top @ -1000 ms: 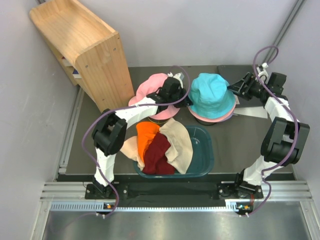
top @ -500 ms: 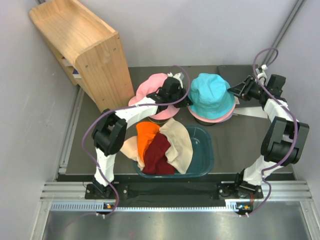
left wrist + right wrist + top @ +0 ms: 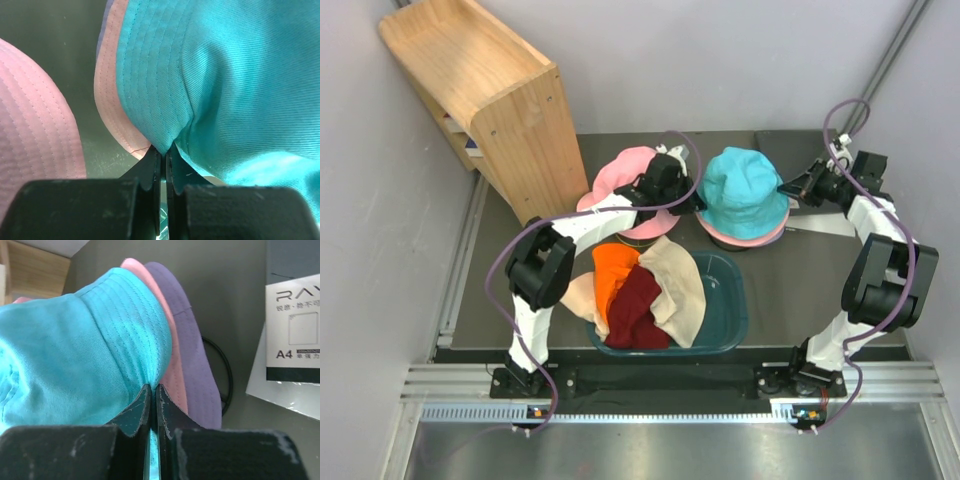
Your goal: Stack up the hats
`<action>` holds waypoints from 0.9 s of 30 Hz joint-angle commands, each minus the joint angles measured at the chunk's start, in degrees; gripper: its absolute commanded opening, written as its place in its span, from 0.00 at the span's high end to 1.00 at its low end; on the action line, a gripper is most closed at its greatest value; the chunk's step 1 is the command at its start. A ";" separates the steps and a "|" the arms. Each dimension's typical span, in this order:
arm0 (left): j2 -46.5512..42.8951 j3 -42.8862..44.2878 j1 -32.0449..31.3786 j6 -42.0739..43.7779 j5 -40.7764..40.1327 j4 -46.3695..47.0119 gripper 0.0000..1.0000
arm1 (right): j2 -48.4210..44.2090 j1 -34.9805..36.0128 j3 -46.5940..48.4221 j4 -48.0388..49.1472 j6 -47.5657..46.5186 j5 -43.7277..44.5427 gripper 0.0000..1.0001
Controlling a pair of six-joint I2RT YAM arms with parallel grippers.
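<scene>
A teal hat (image 3: 745, 190) tops a pile at the table's back centre, over a peach hat's brim (image 3: 752, 238) and a lavender hat's brim (image 3: 200, 365). My left gripper (image 3: 698, 203) is shut on the teal brim's left edge (image 3: 160, 125), its fingertips (image 3: 163, 150) pinching the fabric. From the right, my right gripper (image 3: 790, 188) is shut on the opposite edge of the same brim (image 3: 154, 387). A pink hat (image 3: 625, 175) sits just left of the pile. Orange (image 3: 615, 270), maroon (image 3: 638, 305) and beige (image 3: 680, 285) hats lie heaped in the tub.
The dark teal tub (image 3: 730, 300) stands front centre between the arm bases. A wooden shelf (image 3: 480, 90) fills the back left. A white A4 paper pack (image 3: 295, 340) lies right of the pile. A black wire ring (image 3: 226, 375) shows under the lavender brim.
My right gripper has closed from open onto the teal hat's right brim edge. The left gripper and the hats have stayed put.
</scene>
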 commanded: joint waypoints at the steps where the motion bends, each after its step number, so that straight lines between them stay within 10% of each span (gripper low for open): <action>1: 1.48 1.55 0.55 0.69 -0.70 0.22 1.00 | 0.80 0.31 0.21 -5.80 -4.99 10.20 1.00; 16: 2.98 7.16 -1.56 6.22 -3.25 -6.19 0.99 | -0.16 0.14 3.28 -11.95 -7.36 18.03 0.90; 20: 1.22 10.85 -1.74 7.72 -4.13 -9.00 0.63 | -1.83 0.14 6.97 -13.44 -6.22 17.33 0.46; 27: -5.54 10.69 -2.00 6.76 -2.72 -14.09 0.30 | -5.08 -1.53 11.11 -22.40 -2.19 27.68 0.22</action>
